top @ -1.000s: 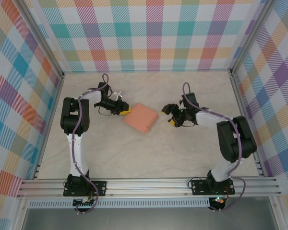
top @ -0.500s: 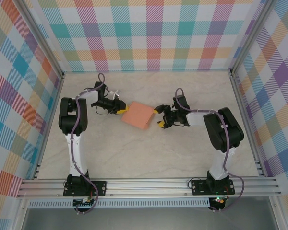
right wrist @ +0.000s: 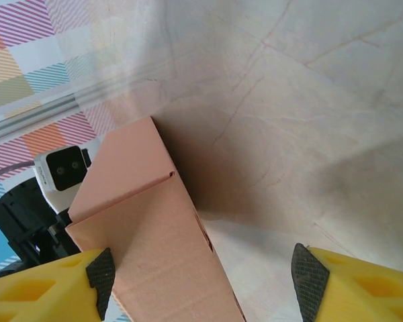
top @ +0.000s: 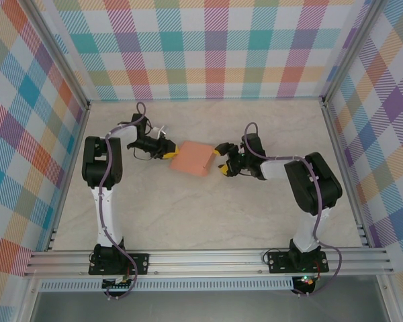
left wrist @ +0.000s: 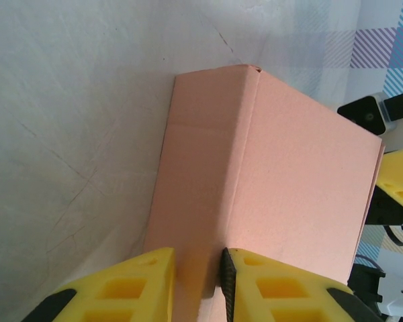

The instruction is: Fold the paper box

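The paper box (top: 193, 157), salmon-orange card, sits mid-table partly folded, with one panel bent up along a crease. My left gripper (top: 168, 153) comes at it from the left. In the left wrist view its yellow fingers (left wrist: 121, 288) are shut on the near edge of a narrow side panel of the paper box (left wrist: 289, 174). My right gripper (top: 221, 164) is at the box's right end and stands open. In the right wrist view the paper box (right wrist: 154, 248) reaches between the fingers. It lies against the left pad (right wrist: 102, 272) and well apart from the right pad (right wrist: 307, 278).
Bare marbled tabletop (top: 208, 215) lies all around the box. Plaid walls enclose the back and both sides, and a metal rail (top: 208, 258) runs along the near edge by the arm bases.
My right gripper has moved left up to the box's right end. The box has shifted slightly up and left and looks more folded up. The left gripper keeps its grip.
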